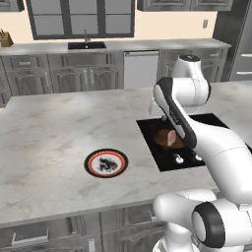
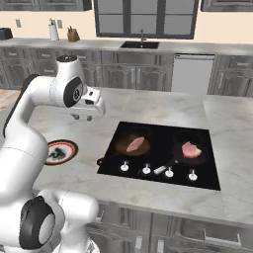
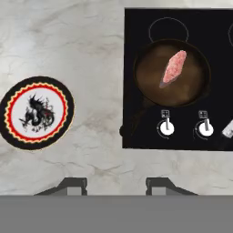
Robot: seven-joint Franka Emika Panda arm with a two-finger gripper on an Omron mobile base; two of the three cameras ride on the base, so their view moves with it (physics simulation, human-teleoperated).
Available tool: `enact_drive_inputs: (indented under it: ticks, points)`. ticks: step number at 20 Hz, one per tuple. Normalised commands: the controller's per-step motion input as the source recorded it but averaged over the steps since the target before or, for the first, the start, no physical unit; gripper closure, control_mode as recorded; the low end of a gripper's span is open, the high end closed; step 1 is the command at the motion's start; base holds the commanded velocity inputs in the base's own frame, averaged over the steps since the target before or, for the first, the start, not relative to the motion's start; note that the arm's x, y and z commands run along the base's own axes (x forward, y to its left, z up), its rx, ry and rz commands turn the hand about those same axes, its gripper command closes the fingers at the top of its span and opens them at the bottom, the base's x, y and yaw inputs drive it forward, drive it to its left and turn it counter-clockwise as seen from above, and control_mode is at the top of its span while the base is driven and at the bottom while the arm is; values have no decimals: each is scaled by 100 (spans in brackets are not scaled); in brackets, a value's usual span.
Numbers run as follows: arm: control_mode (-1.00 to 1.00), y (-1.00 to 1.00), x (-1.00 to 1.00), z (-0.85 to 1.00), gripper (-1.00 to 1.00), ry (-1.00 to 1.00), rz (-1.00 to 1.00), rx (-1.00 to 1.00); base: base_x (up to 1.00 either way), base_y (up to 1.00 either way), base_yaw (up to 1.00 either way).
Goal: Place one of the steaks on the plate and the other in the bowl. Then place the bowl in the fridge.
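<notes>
No legible writing was seen; the pincer [image 3: 114,184] hung open and empty above the counter [image 3: 91,45], plate [image 3: 35,113] near the cooktop's [image 3: 136,27] left edge, steak [image 3: 173,68] inside a pan [image 3: 150,79] on it.

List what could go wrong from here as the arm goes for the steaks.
Both steaks lie inside dark pans on the cooktop, so the open gripper may strike a pan wall or pinch only an edge. The plate sits off to the side on the counter, so a loosely held steak could drop on the way.
</notes>
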Motion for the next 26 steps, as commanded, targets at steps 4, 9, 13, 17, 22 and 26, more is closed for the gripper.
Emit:
enact_drive_inputs:
  ticks: [4,9,13,17,22,26]
  points:
    - [-100,2,0,-8,-100,-8,-4,0,0,0,0]
    - [-100,-19,1,-32,-100,-3,-16,4,0,0,0]
    - [-100,-26,14,-19,-100,13,-20,6,0,0,0]
    - [-100,-26,30,-14,-100,23,-18,6,0,0,0]
    - [-100,-29,30,-20,-100,19,-16,3,0,0,0]
    - [-100,-29,15,-33,-100,11,-11,0,0,0,0]
